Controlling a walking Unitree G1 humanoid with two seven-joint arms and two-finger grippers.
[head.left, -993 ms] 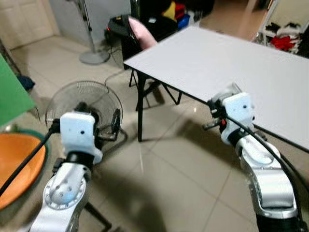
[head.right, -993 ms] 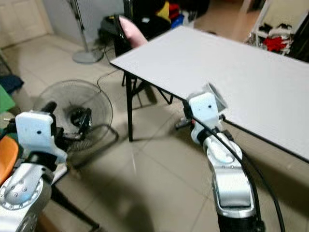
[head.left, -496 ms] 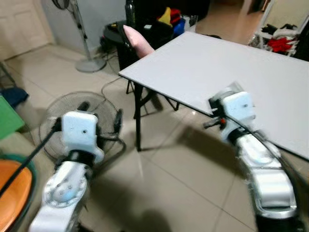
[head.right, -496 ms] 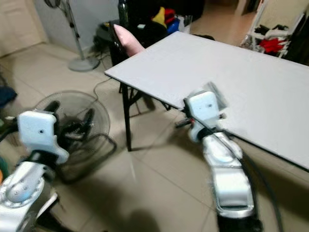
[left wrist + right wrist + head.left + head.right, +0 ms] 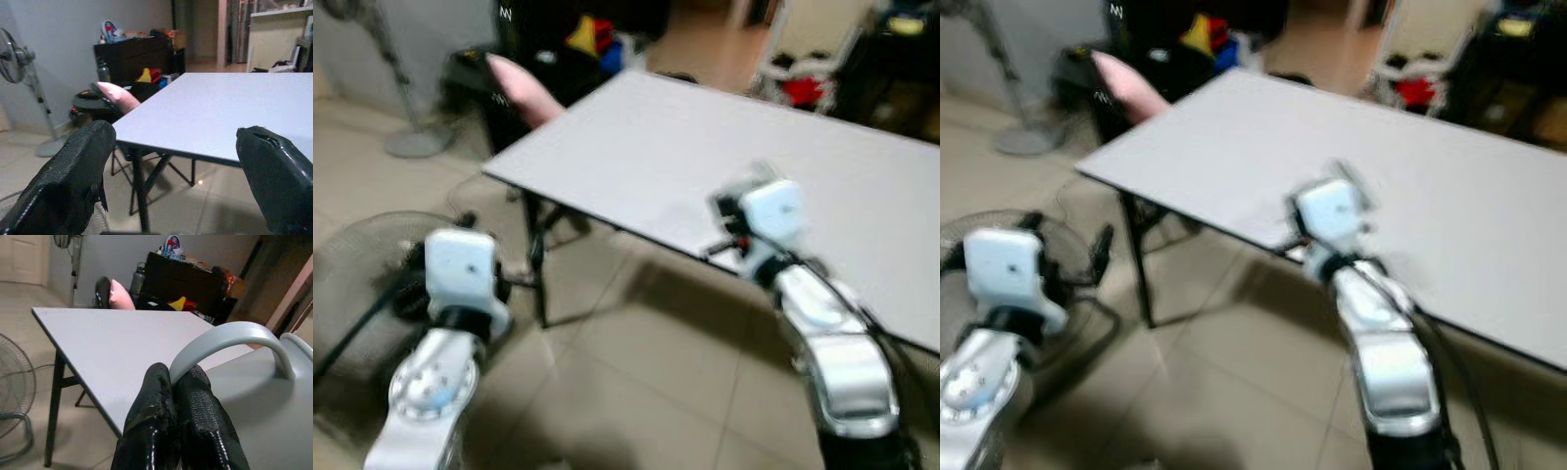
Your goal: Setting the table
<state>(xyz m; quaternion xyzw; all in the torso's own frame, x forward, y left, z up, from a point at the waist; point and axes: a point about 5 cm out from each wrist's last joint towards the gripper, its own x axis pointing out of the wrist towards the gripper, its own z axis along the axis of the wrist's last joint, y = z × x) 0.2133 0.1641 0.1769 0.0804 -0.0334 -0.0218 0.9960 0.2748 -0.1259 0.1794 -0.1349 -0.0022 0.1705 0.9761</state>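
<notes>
Two arms reach forward: right end effector [image 5: 178,382] pinches a pitcher handle [image 5: 225,340]; left end effector [image 5: 171,161] gapes wide.

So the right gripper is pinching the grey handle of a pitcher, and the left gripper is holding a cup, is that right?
Not quite. The right gripper is indeed shut on the grey handle of the pitcher, but the left wrist view shows the left gripper open and holding nothing, its fingers spread wide toward the white table.

Right gripper [image 5: 177,382] — two black fingers pinched together on the curved grey handle [image 5: 222,340] of a pale grey jug [image 5: 264,396], above a white table [image 5: 122,338]; a pink cushion [image 5: 121,301] lies beyond.
</notes>
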